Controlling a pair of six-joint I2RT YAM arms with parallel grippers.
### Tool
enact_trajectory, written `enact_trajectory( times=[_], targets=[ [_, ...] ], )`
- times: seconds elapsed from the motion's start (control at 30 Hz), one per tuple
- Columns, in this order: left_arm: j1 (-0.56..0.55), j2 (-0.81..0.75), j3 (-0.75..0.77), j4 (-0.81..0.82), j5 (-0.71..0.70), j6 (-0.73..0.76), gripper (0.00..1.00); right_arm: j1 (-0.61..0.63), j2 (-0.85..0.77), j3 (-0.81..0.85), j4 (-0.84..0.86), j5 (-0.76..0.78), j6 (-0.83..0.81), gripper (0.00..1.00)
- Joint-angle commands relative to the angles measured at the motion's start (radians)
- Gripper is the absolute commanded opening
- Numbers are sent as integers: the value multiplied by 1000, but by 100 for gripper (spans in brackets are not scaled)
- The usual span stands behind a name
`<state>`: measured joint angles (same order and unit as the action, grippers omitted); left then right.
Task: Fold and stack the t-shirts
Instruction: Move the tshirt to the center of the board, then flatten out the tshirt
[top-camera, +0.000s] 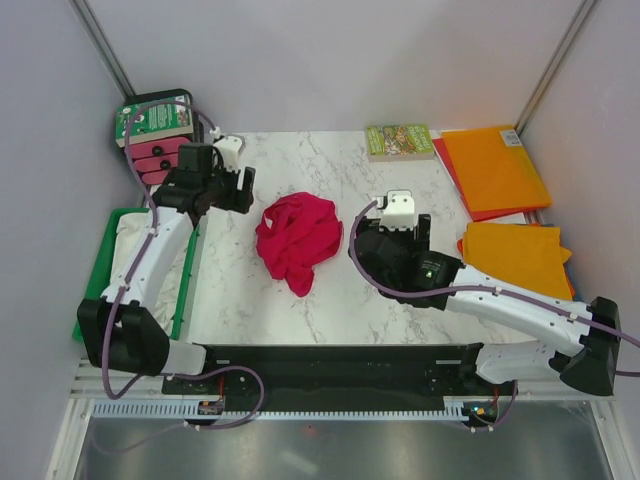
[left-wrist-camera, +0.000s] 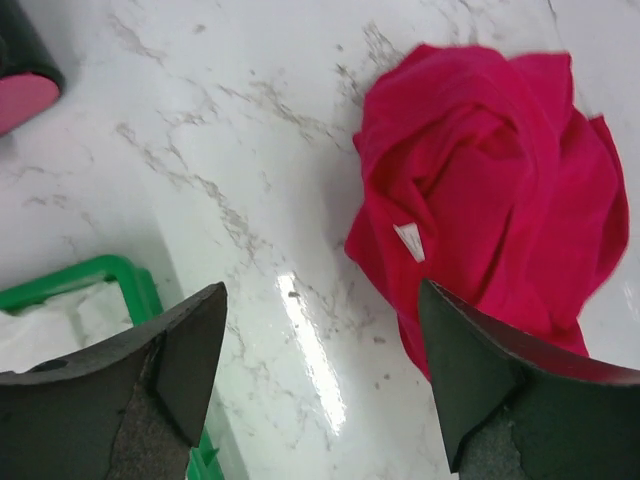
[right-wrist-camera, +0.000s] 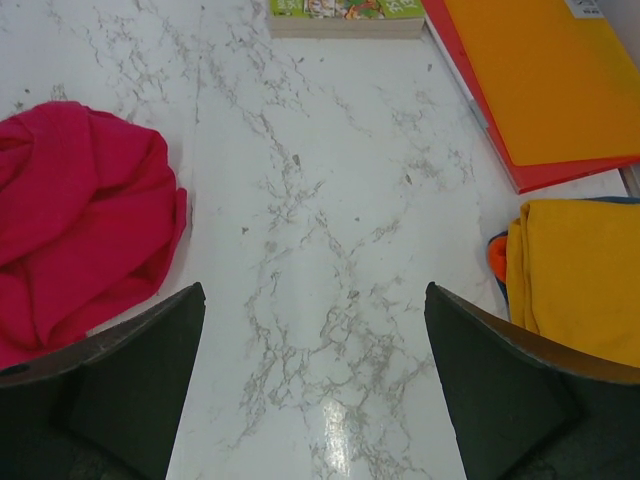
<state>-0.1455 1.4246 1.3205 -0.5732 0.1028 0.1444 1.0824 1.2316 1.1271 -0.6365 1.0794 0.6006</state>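
- Black two-finger L gripper (left-wrist-camera: 320, 300): jaws seen apart, nothing clamped; crumpled crimson red cloth t-shirt (left-wrist-camera: 490, 180) is laid just beside.
- Black R gripper (right-wrist-camera: 315, 300): jaws apart, empty.

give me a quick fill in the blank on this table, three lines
1. The crumpled shirt in the middle of the table is ____.
2. The left gripper and the right gripper both have their jaws ____.
3. In the top view, the green tray lies to the ____ of that shirt.
Missing words: red; open; left.
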Motion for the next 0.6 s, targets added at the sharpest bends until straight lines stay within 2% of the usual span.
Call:
enact_trajectory(
  times=[0.0,0.1,0.33,0.57],
  targets=[
    [-48,-92,-119,58,107,40,77,-9,14,-55,73,-58,-10,98],
    [-89,-67,-159,56,94,20,73,-10,32,-58,78,-73,-13,98],
    [-97,-99,-231,67,166,17,73,-12,52,-62,93,-87,-21,98],
    [-97,-9,-259,55,196,26,73,-12,86,-47,100,-105,-9,98]
  ],
)
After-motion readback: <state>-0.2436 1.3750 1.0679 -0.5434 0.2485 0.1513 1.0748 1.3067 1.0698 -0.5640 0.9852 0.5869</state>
